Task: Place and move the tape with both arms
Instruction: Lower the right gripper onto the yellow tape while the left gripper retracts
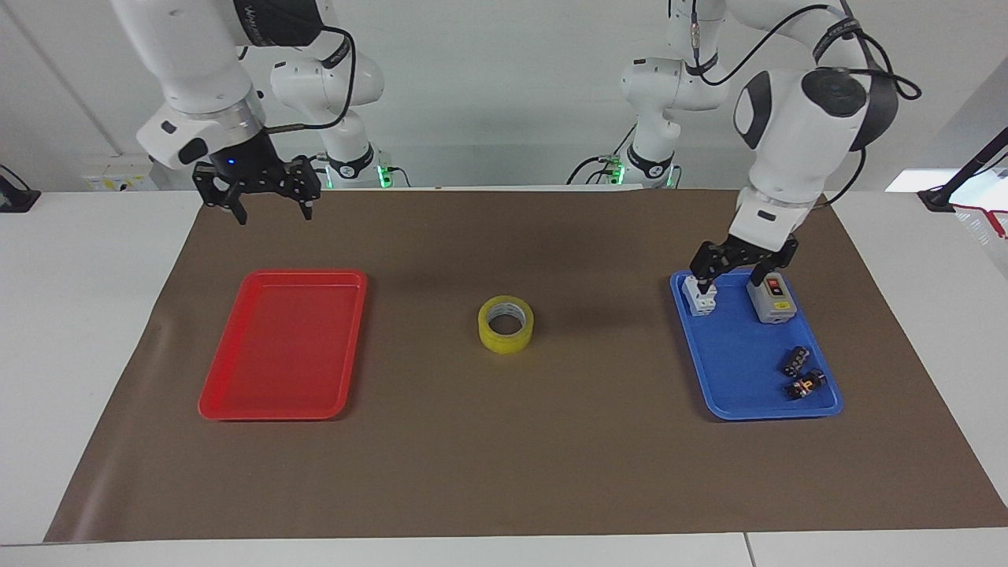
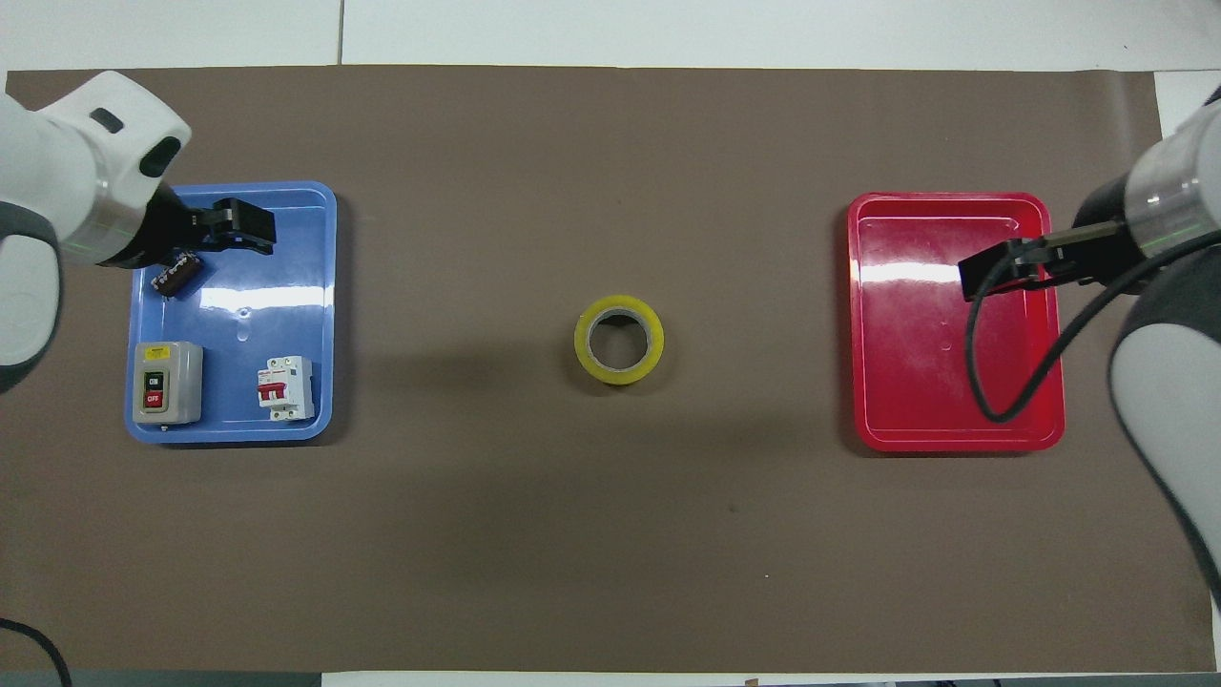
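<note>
The tape [image 1: 505,337], a yellow roll with a pale core, lies flat in the middle of the brown mat, and nothing touches it; it also shows in the overhead view [image 2: 618,376]. My left gripper [image 1: 739,272] is open and empty. It hangs in the air over the blue tray, well apart from the tape, and shows in the overhead view [image 2: 243,227]. My right gripper [image 1: 272,206] is open and empty. It is raised over the red tray's end of the mat and shows in the overhead view [image 2: 992,267].
A blue tray [image 1: 732,370] at the left arm's end holds a white circuit breaker [image 1: 701,295], a grey on/off switch box [image 1: 772,299] and two small black parts [image 1: 799,374]. An empty red tray [image 1: 283,346] lies at the right arm's end.
</note>
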Robot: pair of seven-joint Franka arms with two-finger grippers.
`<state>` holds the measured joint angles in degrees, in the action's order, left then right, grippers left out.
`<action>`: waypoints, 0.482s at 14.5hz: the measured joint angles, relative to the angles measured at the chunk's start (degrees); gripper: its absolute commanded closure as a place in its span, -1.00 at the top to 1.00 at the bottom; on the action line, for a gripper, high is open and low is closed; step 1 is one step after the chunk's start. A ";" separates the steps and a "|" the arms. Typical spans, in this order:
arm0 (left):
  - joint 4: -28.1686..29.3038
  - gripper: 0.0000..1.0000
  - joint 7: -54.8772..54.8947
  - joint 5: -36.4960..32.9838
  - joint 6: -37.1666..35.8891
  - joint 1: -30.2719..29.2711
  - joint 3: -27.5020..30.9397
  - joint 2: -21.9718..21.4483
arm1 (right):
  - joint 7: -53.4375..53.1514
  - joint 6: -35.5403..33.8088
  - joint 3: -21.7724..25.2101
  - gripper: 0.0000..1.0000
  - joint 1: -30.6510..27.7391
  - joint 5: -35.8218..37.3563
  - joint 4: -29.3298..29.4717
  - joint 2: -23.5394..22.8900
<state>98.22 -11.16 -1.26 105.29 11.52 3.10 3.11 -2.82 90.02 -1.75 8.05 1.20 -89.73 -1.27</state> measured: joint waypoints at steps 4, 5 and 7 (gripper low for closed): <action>-4.64 1.00 6.82 0.07 -7.86 -5.49 0.09 -1.06 | -8.07 8.01 -0.21 1.00 8.92 0.02 -1.18 -4.77; -6.02 1.00 8.40 0.08 -9.41 -7.02 0.12 -1.07 | -9.97 10.11 -0.23 1.00 10.64 0.03 -1.27 -6.34; -8.41 1.00 10.78 0.10 -11.93 -9.96 0.16 -1.10 | -14.00 15.33 -0.24 1.00 13.52 0.02 -2.37 -9.15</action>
<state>89.81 -0.38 -1.16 93.35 1.56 3.26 2.01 -16.82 105.35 -1.98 21.57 1.22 -92.09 -10.42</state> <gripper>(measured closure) 0.000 0.000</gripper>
